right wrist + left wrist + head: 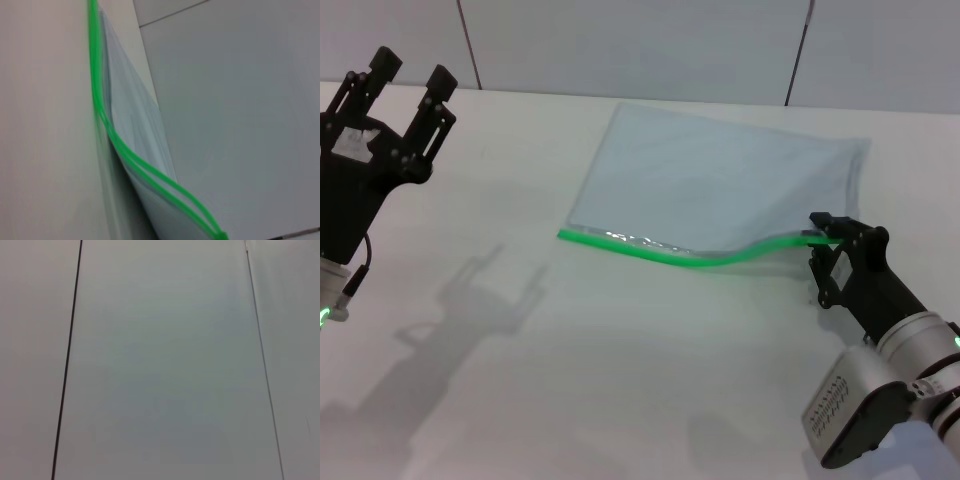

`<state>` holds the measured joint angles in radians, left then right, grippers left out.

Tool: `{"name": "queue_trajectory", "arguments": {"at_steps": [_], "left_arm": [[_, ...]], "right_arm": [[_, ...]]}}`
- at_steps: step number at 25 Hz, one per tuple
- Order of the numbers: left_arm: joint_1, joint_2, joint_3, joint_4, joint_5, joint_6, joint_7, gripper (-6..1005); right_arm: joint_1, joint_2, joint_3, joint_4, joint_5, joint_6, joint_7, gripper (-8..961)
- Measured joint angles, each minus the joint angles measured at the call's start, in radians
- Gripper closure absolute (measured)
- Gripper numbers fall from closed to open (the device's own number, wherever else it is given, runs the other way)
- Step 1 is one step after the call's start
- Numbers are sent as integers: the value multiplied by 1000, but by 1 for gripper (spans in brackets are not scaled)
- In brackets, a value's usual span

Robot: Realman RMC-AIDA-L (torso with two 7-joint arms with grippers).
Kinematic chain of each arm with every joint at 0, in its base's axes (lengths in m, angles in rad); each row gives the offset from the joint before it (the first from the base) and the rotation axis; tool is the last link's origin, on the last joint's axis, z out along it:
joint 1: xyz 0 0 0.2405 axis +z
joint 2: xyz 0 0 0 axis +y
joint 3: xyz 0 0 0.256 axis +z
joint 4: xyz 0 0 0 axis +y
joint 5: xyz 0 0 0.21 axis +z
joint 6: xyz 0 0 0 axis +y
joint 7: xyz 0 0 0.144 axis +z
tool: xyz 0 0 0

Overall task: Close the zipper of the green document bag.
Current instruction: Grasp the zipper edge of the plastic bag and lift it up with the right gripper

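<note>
The green document bag [715, 180] lies flat on the white table [620, 380], a translucent pale blue-grey pouch. Its zipper [660, 252] is the bright green strip along the near edge. My right gripper [825, 240] is closing on the strip's right end, which is lifted off the table. In the right wrist view the zipper [100, 110] splits into two green tracks with a gap between them near the camera, over the bag [140, 140]. I cannot make out the slider tab. My left gripper [412, 72] is raised at the far left, open and holding nothing, well away from the bag.
A grey panelled wall [640, 40] with dark seams stands behind the table's far edge. The left wrist view holds only the wall [160, 360].
</note>
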<state>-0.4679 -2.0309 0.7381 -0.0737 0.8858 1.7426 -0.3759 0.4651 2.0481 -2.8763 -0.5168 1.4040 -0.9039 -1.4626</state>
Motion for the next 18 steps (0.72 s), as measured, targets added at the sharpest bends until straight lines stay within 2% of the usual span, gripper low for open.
{"name": "queue_trajectory", "arguments": {"at_steps": [3,8,15,18], "left_arm": [[0,0,1,0,0,0,0,388],[0,0,3,0,-1,0,0,390],[-1,1,5,3,10,-31,8,392],[-17,2,7,12,63,-95,15,393]], "right_arm": [[2,0,0,-8,2,2,0,557],[4,0,0,-25,6,2,-1,795],[3,-1,0,-86,1,-8,-1,901],[3,-3,0,-110,1,-9,-1,914]]}}
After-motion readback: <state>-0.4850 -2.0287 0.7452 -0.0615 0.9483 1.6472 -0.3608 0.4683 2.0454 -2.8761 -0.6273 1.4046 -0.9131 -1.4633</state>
